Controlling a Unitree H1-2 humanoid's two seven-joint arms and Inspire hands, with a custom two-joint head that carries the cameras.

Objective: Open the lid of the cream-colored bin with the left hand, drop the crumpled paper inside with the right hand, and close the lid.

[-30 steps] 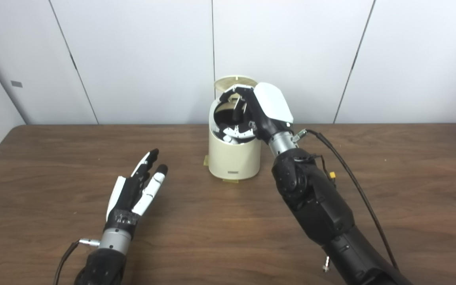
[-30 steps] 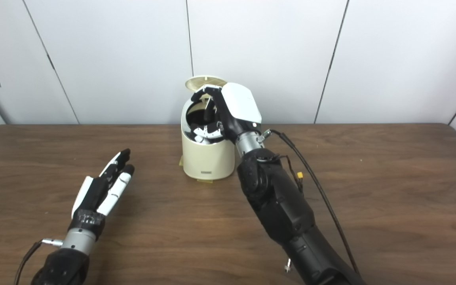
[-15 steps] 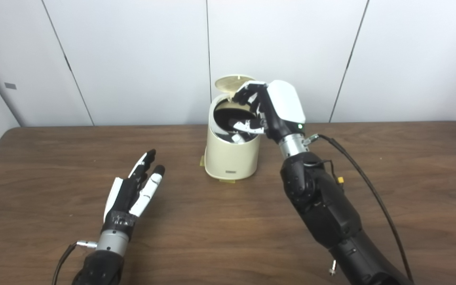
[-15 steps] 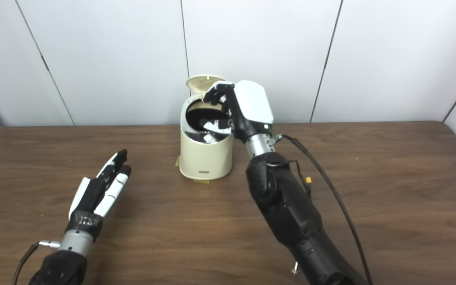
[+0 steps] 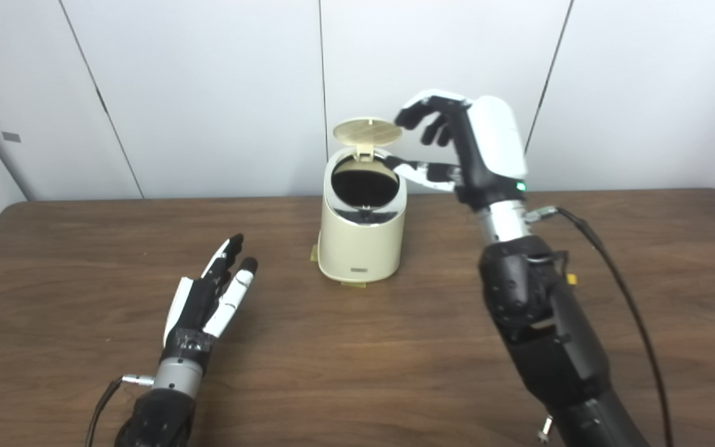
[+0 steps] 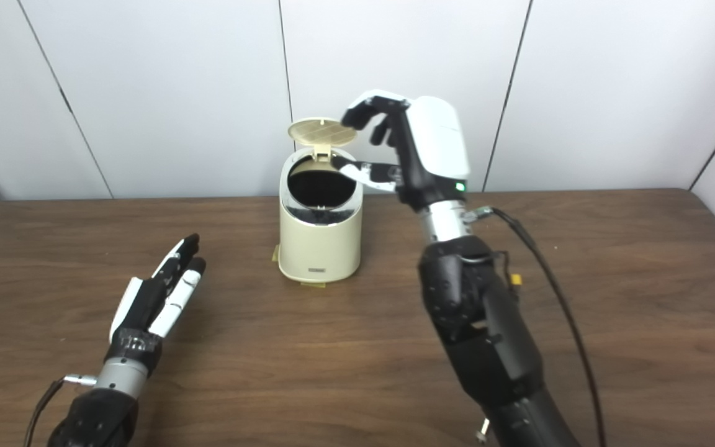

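R hand (image 5: 457,149) has come up out of the cream bin (image 5: 362,239) w/ fingers spread and nothing in them; it now hangs above the bin's right rim, near the raised lid (image 5: 367,130). Crumpled paper isn't visible, prob. down in the dark opening, so drop looks done and only lid closing is left. L hand (image 5: 211,298), released and flat, idles near bench's front-left, well apart from the bin by the back edge.
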